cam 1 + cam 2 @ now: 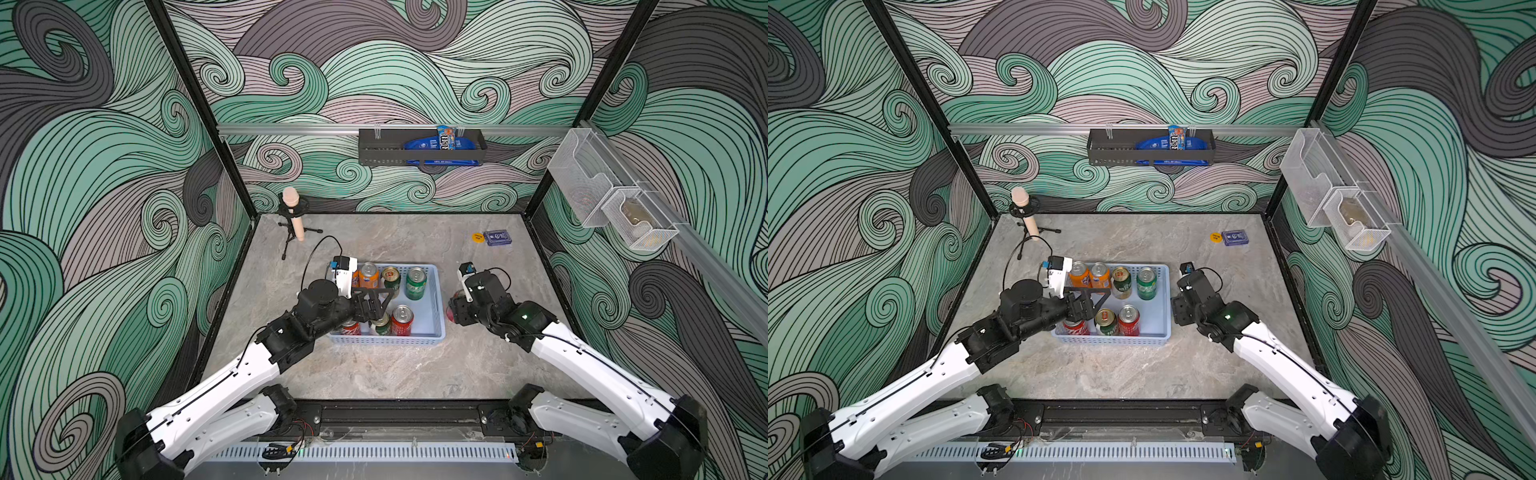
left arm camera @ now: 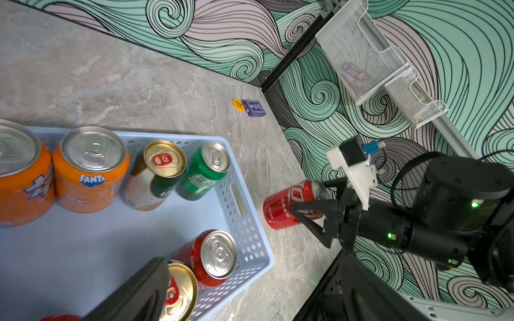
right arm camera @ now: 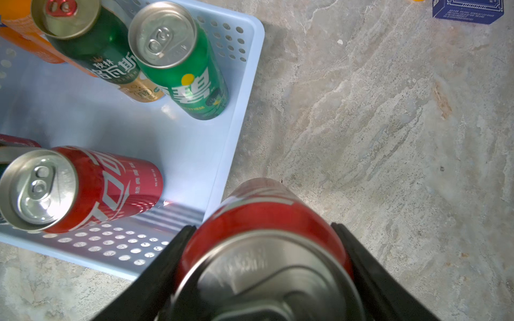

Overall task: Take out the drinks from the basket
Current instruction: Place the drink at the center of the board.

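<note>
The light-blue basket [image 1: 386, 340] stands mid-table and holds several drinks. Its far row has an orange can [image 1: 368, 275], a gold-topped green-and-cream can [image 1: 390, 279] and a green can [image 1: 416, 282]; another orange can [image 2: 19, 172] stands at that row's left end. The near row has a red can [image 1: 351, 328], a gold-topped can [image 1: 381, 324] and a red can [image 1: 402, 320]. My left gripper [image 1: 380, 307] hovers open over the near row, one finger [image 2: 139, 291] beside the gold-topped can [image 2: 178, 291]. My right gripper [image 3: 262, 230] is shut on another red can [image 3: 264, 211], held above the table just right of the basket.
A microphone on a small tripod [image 1: 293, 212] stands at the back left. A blue card box [image 1: 497, 238] and a yellow disc [image 1: 477, 237] lie at the back right. A black rack [image 1: 419, 145] hangs on the back wall, white mesh bins [image 1: 611, 199] on the right wall.
</note>
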Available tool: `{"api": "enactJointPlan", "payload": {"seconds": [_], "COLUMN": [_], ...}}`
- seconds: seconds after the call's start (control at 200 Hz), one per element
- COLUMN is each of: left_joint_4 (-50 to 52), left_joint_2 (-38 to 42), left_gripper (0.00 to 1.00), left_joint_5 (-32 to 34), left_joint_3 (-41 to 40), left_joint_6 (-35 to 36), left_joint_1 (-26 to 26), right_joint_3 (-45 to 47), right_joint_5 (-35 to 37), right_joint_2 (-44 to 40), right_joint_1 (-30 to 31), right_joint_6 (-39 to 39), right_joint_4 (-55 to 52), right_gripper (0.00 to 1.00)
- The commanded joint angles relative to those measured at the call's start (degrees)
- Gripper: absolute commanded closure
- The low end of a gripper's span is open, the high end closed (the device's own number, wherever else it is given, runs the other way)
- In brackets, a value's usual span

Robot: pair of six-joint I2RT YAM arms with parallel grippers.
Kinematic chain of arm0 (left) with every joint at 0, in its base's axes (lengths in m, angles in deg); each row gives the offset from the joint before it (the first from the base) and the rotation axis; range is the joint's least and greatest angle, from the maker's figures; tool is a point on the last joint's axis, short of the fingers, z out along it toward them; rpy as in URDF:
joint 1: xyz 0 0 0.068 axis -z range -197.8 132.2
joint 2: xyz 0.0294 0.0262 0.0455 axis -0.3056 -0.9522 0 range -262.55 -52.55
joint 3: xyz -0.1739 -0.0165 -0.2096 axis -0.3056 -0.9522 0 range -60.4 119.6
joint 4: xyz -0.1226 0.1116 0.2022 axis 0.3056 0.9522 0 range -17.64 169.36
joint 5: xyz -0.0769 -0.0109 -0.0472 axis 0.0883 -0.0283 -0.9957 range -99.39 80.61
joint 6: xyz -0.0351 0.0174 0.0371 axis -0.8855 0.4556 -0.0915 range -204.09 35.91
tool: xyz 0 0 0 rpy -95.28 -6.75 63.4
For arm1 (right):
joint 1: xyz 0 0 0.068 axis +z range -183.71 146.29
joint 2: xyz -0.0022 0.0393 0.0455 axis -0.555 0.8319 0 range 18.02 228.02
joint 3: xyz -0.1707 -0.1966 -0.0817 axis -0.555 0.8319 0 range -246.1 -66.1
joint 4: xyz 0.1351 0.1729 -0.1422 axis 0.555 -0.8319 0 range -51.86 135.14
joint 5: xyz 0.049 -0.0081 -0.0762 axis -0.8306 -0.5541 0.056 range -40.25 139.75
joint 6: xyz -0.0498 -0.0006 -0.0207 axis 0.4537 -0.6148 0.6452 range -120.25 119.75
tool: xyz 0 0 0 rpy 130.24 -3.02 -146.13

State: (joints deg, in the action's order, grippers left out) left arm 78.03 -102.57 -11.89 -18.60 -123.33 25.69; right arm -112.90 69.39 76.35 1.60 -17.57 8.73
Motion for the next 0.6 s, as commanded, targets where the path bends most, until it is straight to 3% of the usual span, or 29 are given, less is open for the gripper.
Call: {"api": "enactJointPlan", "payload": {"seconds": [0.0,0.345,0.595], "left_joint_4": [2.7,7.6,10.4], "left_joint_2": [0.7,6.5,11.5], "left_gripper": [0.01,0.01,0.01], "left_joint_5": [4.3,16.2,20.8], "left_joint_3": [-0.3,-1.3,-1.7], "left_joint_6": [0.7,-0.8,0.1], "left_joint_1": [0.2,0.1,0.0], "right_joint_3": [0.9,7.5,9.9], "right_joint_5": [0.8,-1.1,-1.2], "right_joint_2": [-1.8,-2.1,-0.1], "right_joint_1": [-0.2,-0.1,0.9], "right_joint_6": [-2.2,-7.1,-9.1], "right_joint_4": [5.2,10.8,12.5], "right_gripper": [0.48,0.5,0.49]}}
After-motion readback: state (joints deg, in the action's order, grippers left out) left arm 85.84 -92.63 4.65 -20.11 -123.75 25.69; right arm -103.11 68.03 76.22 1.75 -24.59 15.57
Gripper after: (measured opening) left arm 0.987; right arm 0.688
